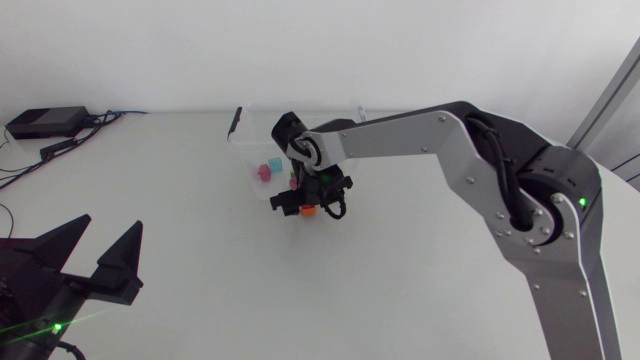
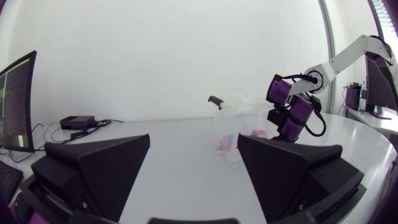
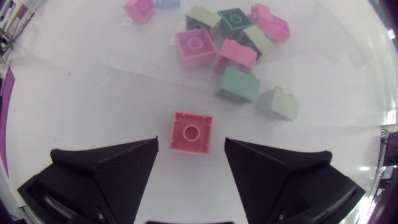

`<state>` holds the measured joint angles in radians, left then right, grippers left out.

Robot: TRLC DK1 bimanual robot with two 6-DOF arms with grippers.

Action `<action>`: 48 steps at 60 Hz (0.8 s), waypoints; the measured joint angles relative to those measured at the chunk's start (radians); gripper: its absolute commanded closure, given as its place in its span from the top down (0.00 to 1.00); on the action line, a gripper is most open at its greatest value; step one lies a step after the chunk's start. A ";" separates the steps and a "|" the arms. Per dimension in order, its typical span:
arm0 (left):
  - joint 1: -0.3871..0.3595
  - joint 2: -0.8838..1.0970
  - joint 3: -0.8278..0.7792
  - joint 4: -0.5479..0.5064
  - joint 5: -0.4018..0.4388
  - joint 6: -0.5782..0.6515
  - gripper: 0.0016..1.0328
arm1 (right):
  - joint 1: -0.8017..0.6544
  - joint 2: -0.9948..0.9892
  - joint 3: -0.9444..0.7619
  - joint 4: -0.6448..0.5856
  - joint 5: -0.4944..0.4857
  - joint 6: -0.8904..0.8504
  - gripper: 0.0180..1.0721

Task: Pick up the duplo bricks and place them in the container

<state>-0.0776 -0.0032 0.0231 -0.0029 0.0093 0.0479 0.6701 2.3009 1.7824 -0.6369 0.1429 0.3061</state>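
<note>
Head view: the right gripper (image 1: pixel 298 208) hangs low at the near wall of the container (image 1: pixel 245 150), with an orange brick (image 1: pixel 308 211) directly under it on the table (image 1: pixel 200 290). The left gripper (image 1: pixel 110 230) sits well apart at the table's near side, jaws wide and empty. As I judge it, the main risk is that the right gripper works so near the clear wall that closing or lifting could bump the container and shove it.

Left wrist view: the container stands upright ahead of the wide left fingers, and the right gripper is just beside it. If the lift does not clear the rim, the brick or a finger would likely catch the wall and tip the container.

Right wrist view: the right jaws are wide. The brick lies between the fingertips and touches neither. It is a square pinkish-orange block with its hollow underside facing up, and it is turned slightly against the line of the fingers. I judge that the wedges could then meet its corners instead of its flat sides, so the smooth plastic might twist or slip out as they close. Other bricks (image 3: pixel 235 55), pink, green and grey, lie heaped beyond the clear wall inside the container. The loose brick seems to lie just outside that wall, though I cannot tell for certain.
</note>
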 measured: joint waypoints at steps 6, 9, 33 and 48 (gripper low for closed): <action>-0.002 0.000 0.000 0.000 0.000 0.000 0.95 | -0.001 0.002 0.013 -0.018 0.000 0.001 0.53; -0.002 0.000 0.000 0.000 0.000 0.000 0.95 | -0.003 0.004 0.019 -0.022 0.000 0.001 0.49; -0.003 0.000 0.000 0.000 0.000 0.000 0.95 | -0.006 0.031 0.051 -0.045 0.000 0.001 0.46; -0.021 0.000 0.000 0.000 0.000 0.000 0.95 | -0.006 0.032 0.052 -0.044 -0.001 0.001 0.36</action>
<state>-0.0982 -0.0032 0.0231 -0.0029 0.0093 0.0479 0.6636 2.3325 1.8347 -0.6807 0.1421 0.3069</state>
